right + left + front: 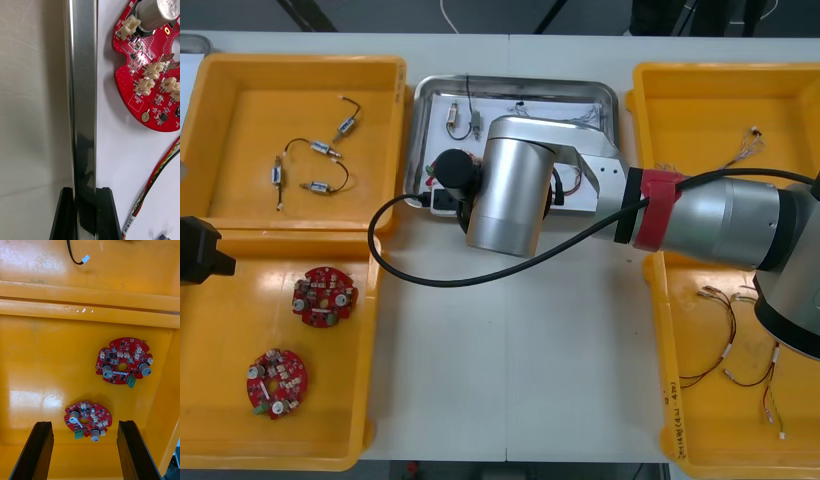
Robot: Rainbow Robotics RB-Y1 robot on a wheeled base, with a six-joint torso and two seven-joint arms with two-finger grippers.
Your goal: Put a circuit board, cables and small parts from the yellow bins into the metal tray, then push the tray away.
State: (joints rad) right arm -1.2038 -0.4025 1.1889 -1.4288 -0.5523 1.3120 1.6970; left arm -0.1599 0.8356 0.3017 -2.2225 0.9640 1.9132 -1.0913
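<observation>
At the left, the left gripper (85, 423) hangs released over the near left bin (220, 350), fingers wide apart above two boards (323, 296); it looks idle. In the middle sits the tray (516, 82), white inside with a shiny rim, just beside the far left bin (240, 130). It holds a red board (150, 82), a red and yellow cable (157, 176) and small metal parts (458, 117), so loading looks done and the push remains. The right gripper (84, 189) is clenched on the tray's rim near the middle of its near side, one finger inside and one outside.

Risks:
- The hold is at one point only, so a push may swing the tray against the left bin.
- The rim is thin and slick, so the fingers may slip off.
- A jerk could scatter the loose load.
</observation>
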